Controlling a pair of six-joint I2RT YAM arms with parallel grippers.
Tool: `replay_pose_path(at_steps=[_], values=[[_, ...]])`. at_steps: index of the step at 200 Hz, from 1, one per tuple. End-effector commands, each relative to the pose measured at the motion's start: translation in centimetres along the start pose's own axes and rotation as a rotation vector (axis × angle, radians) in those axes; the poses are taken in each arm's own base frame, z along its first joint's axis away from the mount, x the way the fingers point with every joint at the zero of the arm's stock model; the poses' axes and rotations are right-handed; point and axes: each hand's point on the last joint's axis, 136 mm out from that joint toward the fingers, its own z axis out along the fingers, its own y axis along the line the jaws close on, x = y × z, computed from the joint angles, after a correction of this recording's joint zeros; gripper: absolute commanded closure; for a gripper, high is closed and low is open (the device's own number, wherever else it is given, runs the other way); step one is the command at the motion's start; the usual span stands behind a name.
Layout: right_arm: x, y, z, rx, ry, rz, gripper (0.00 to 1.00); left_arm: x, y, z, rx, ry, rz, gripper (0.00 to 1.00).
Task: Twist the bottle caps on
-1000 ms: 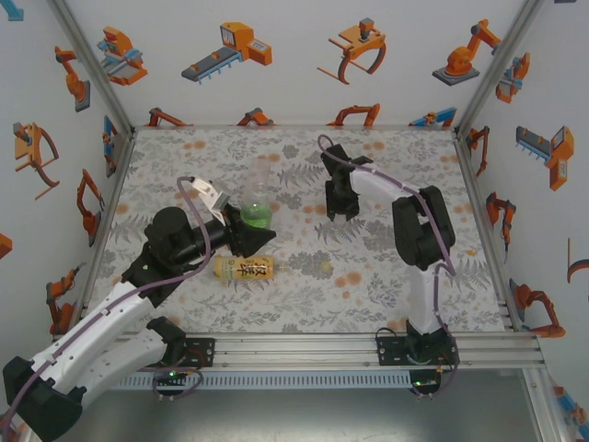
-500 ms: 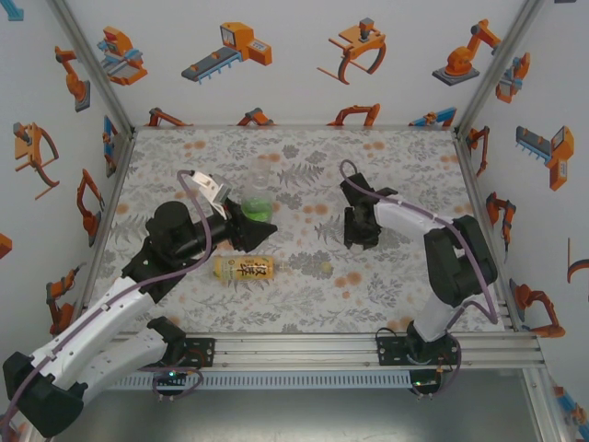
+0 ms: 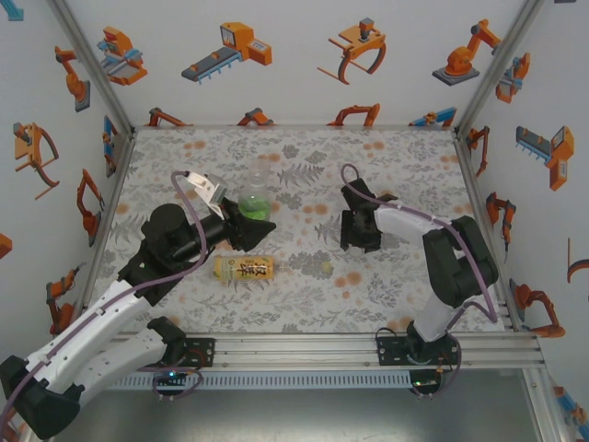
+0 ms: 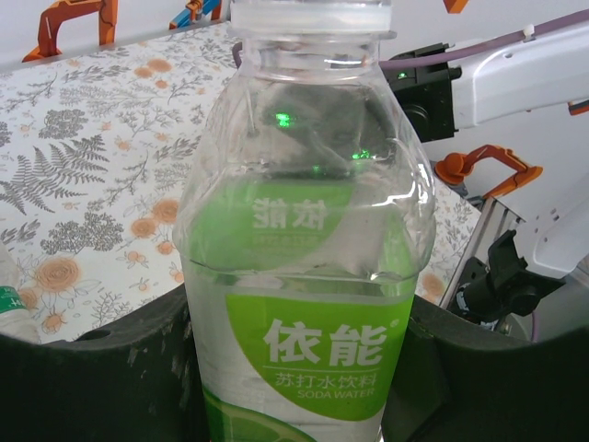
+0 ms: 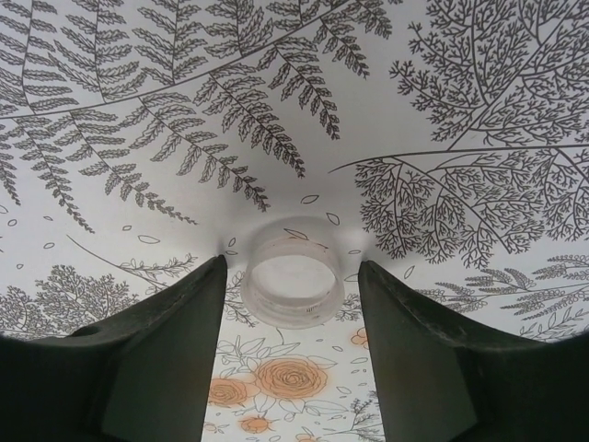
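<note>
Repositioning: right jaws have swung nearer and spread, now straddling a white cap point(image 5: 293, 281) on the desk point(image 5: 442, 110) untouched, so a pinch looks next; left jaws stay clenched around the green-label soda-water bottle point(image 4: 304, 276).

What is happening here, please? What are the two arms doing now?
The left gripper is shut on the green-label bottle and holds it upright. The right gripper points down at the table, jaws open on either side of a whitish cap that lies open side up, not yet gripped. An amber bottle and a plain clear bottle lie nearby.
</note>
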Motion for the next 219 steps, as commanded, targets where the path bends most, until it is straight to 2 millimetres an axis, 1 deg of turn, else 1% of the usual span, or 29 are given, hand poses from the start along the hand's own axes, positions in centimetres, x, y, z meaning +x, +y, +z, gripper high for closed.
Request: replay_pose_path(at_steps=[1,39,70,102,130,175,219], values=[[0.4,-0.5,-1.1,0.007,-0.006,0.007,0.44,-0.6,-0.3,-0.1,0.001,-0.017,-0.006,1.00],[0.2,-0.1,-2.5,-0.037,-0.037,0.016,0.45,-0.6,-0.6,0.4,0.012,-0.009,-0.005,1.00],[-0.4,0.3,-3.3,-0.059,-0.058,0.019,0.51,-0.7,-0.7,0.7,0.015,-0.004,-0.002,1.00],[-0.4,0.8,-2.7,-0.071,-0.037,0.016,0.51,-0.7,-0.8,0.6,0.015,-0.005,-0.001,1.00],[-0.1,0.5,-2.1,-0.054,-0.026,0.014,0.51,-0.6,-0.8,0.4,0.011,-0.003,0.000,1.00],[0.1,0.6,-1.6,-0.055,-0.015,0.013,0.50,-0.7,-0.8,0.0,-0.001,-0.010,0.007,1.00],[0.6,0.4,-0.9,-0.046,0.001,0.014,0.50,-0.6,-0.7,0.0,-0.004,-0.011,0.007,1.00]])
